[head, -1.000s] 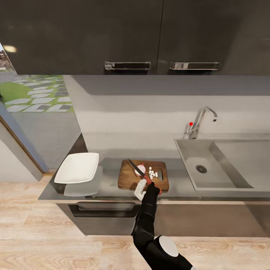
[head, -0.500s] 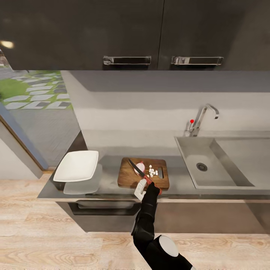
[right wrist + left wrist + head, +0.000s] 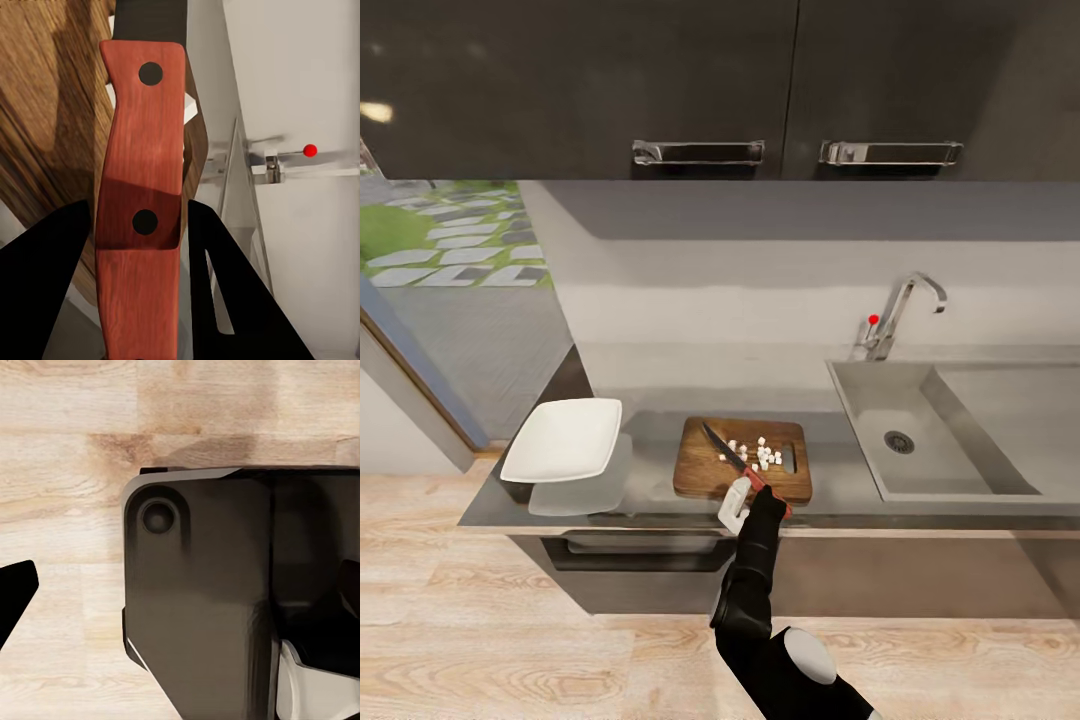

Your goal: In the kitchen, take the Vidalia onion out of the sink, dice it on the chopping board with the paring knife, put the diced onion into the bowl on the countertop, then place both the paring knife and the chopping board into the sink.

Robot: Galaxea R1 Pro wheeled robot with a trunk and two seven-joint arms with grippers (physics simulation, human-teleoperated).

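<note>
Now the right pincer [image 3: 752,497] is clamped on the red handle of the knife [image 3: 732,460], at the near edge of the board [image 3: 700,470]. The dark blade slants away and to the left across the wood. In the right wrist view the handle [image 3: 141,195] runs between the two black fingers [image 3: 45,270], gripped tight.

Small white cubes of diced onion [image 3: 763,455] lie scattered on the board just right of the blade, beside the slot-shaped handle hole. The board rests flat on the grey tabletop [image 3: 650,440].

To the left, near the tabletop's end, sits the white bowl [image 3: 563,452]. To the right of the board is the sink [image 3: 860,400], with its round drain [image 3: 898,441] and a chrome tap [image 3: 900,310] with a red knob behind it.

The left wrist view shows a dark part of the robot's body over the wooden floor [image 3: 67,450]; whether the left pincer is open or closed I cannot tell.
</note>
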